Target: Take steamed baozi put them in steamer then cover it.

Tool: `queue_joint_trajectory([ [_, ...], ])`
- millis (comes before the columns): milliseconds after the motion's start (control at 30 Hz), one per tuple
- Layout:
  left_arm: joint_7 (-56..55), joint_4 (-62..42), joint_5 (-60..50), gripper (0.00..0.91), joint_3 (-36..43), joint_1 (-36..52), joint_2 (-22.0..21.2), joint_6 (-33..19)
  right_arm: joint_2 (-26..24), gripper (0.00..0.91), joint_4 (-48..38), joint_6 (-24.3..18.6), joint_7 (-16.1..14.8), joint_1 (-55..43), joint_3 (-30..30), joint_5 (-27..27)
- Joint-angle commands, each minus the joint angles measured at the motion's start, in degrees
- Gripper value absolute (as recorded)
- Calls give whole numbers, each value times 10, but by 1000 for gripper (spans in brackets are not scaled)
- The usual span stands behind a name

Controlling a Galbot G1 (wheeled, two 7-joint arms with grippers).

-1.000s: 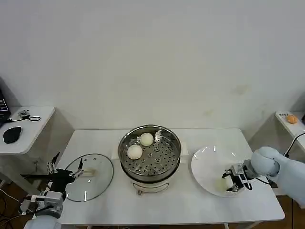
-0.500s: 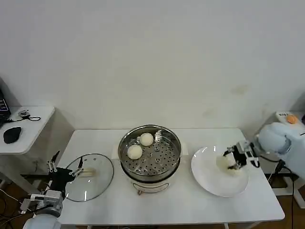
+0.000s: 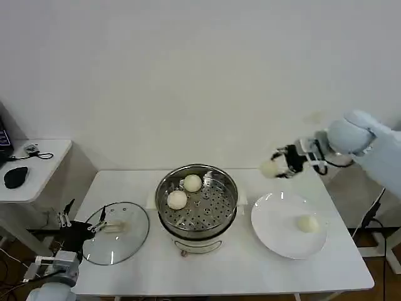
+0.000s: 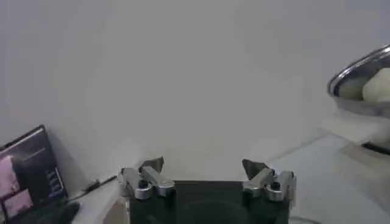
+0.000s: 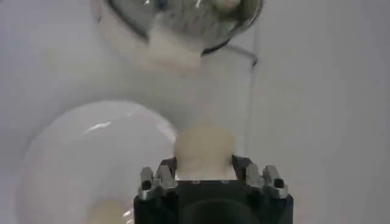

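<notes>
The right gripper (image 3: 280, 167) hangs at right of centre in the head view, above the gap between the steamer (image 3: 197, 202) and the white plate (image 3: 273, 231), its fingers closed on a steamed baozi (image 3: 270, 168). Two buns (image 3: 177, 199) sit on the perforated tray at the steamer's upper left; another (image 3: 307, 223) waits on the plate. The cover (image 3: 116, 232) lies flat on the table (image 3: 250, 269) at lower left, beside the idle left gripper (image 4: 207, 181), its fingers spread apart. The risk: the soft bun could slip or be crushed in the pinch, or drop short and strike the steamer's rim. In the right wrist view the gripper body hides the contact, so how securely the bun sits is hard to judge.
</notes>
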State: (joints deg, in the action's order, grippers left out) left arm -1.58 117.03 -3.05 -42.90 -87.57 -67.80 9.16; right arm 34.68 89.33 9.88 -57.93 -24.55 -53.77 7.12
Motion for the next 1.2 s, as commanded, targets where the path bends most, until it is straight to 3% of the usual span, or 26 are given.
queue_joint_trajectory([
  [33,2,5,22,907,-28,-11,5,8,141,635,36,-2,21,-103,-111,42],
  [367,5,13,75,907,-40,-28,21,22,237,635,-2,-62,20,-57,-128,27],
  [900,4,15,62,907,-45,-34,8,20,261,635,-23,-162,22,19,-145,-106],
  [1200,4,11,61,907,-49,-34,6,18,274,635,-36,-192,11,17,-158,-98],
])
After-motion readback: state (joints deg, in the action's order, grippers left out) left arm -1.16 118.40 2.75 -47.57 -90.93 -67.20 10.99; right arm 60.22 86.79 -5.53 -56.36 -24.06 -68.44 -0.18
